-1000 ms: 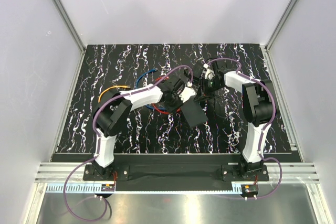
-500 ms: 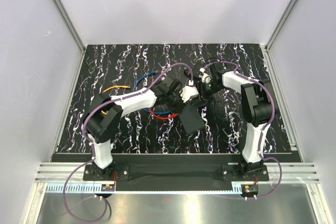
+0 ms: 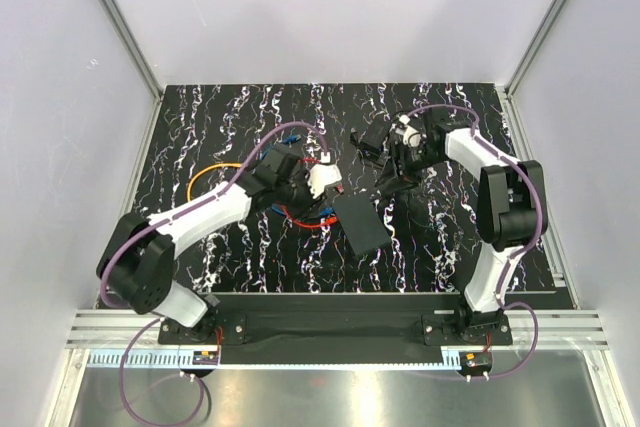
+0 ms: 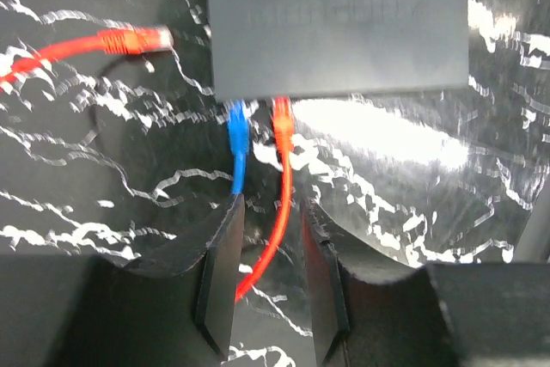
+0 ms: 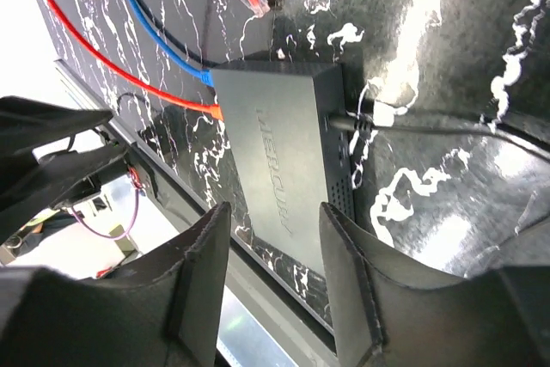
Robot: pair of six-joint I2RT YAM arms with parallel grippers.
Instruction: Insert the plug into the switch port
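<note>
The flat black switch box [image 3: 360, 222] lies mid-table. In the left wrist view a blue plug [image 4: 236, 118] and a red plug [image 4: 281, 113] sit in the near edge of the box [image 4: 335, 23]; the sockets themselves are hidden. A second red plug [image 4: 137, 39] lies loose to the left. My left gripper [image 4: 272, 208] is open just short of the box, the red cable running loosely between its fingers. My right gripper [image 5: 273, 212] is open and empty above the box [image 5: 284, 152]. In the top view the left gripper [image 3: 335, 195] and right gripper [image 3: 388, 179] flank the box.
A black cord [image 5: 404, 126] enters the box's other side. A yellow cable [image 3: 215, 172], a blue cable [image 3: 285, 137] and a red cable [image 3: 300, 217] loop left of the box. A small black lump [image 3: 370, 137] lies behind it. The table's front edge [image 3: 330, 297] is near.
My left arm has pulled back to the left, its gripper now off the box edge. My right arm has swung slightly right and back. The box has shifted a little.
</note>
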